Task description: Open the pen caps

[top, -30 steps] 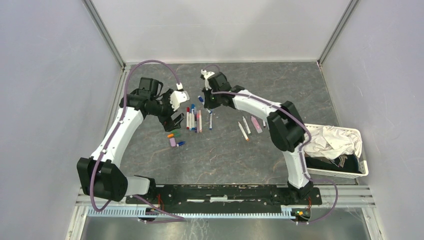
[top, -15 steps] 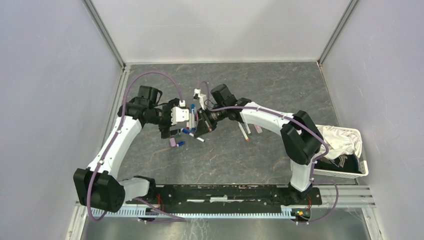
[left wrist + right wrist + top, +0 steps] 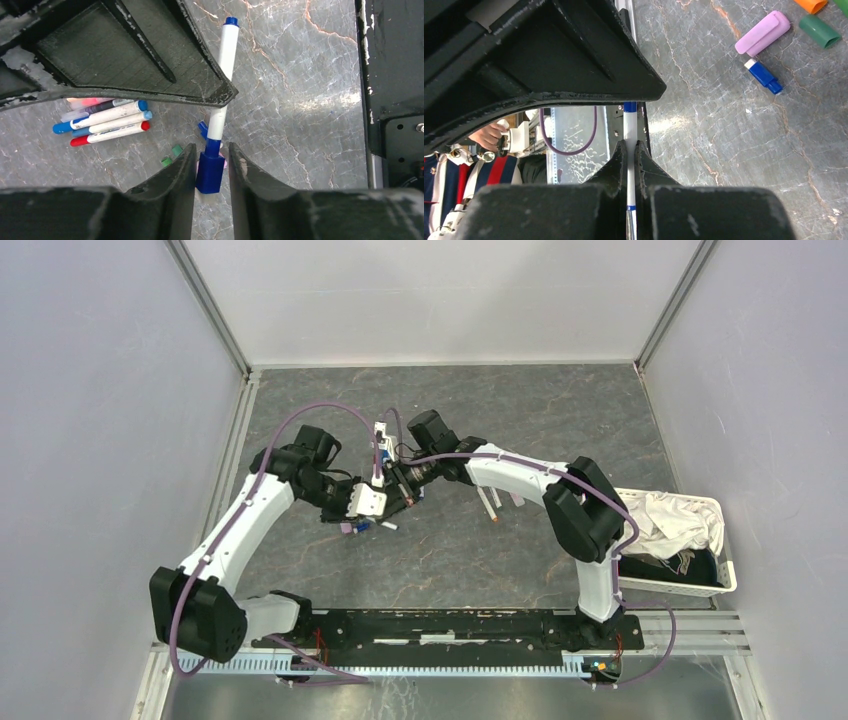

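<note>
Left gripper (image 3: 212, 151) jaws bracket the blue cap (image 3: 210, 174) of a pen (image 3: 225, 70) clamped by the right gripper (image 3: 630, 145); firm contact cannot be confirmed, and the cap is still seated. Loose caps (image 3: 763, 33) on the table beneath indicate several pens done; beyond, a cluster of pens (image 3: 107, 122) appears still capped.

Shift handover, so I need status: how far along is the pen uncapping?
Done: a purple cap and a green cap lie loose on the table. In hand: the right gripper pinches a white pen while the left gripper brackets its blue cap. Left: the clustered pens look capped.
</note>
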